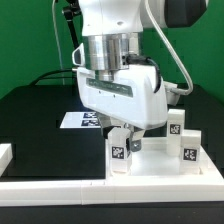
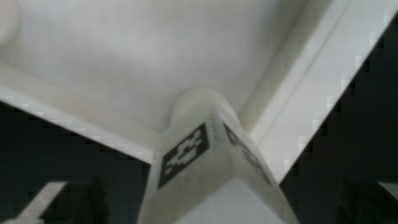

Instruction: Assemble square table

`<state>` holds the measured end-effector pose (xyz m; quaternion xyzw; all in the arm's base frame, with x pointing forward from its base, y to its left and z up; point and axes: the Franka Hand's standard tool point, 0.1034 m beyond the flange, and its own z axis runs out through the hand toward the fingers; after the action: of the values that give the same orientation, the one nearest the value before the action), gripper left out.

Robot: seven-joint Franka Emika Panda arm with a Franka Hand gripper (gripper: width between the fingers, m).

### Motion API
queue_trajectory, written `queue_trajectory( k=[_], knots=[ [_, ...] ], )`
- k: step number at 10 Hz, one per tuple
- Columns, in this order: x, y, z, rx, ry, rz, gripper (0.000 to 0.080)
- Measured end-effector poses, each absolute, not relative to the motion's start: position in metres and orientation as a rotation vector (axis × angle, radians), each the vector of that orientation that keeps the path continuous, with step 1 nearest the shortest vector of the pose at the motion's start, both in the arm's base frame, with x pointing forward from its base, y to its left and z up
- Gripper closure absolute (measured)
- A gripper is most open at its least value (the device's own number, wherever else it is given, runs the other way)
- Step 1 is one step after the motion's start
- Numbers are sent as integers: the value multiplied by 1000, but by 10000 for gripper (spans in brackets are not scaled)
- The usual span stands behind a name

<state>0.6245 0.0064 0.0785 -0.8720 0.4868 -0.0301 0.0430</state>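
Gripper [image 1: 127, 140] released, jaws spread astride the leg [image 1: 118, 153] at the top's [image 1: 150, 165] seven o'clock; light, stiff, slick plastic, best pinched mid-shaft.

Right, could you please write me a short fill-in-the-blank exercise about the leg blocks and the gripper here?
1. The small white tagged leg block under the gripper stands ____ on the large white square plastic tray top.
2. The gripper's jaws are ____, not clamping that block.
3. On the exterior view's right, ____ more white leg blocks stand.
Missing words: upright; open; two.
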Motion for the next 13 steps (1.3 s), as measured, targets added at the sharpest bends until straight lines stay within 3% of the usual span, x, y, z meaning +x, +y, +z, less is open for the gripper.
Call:
queue_trajectory(
  k=[2, 4, 5, 6, 7, 10, 13],
  knots=[
    [627, 8, 79, -2936, 1018, -123, 151],
    [627, 7, 78, -2919, 1064, -123, 181],
    [627, 7, 78, -2916, 1071, -122, 362],
    [627, 7, 78, -2872, 1172, -119, 362],
    [627, 6, 78, -2830, 1268, -117, 511],
    [625, 4, 78, -2647, 1590, -97, 510],
    [624, 9, 76, -1990, 2281, -34, 510]
  ],
)
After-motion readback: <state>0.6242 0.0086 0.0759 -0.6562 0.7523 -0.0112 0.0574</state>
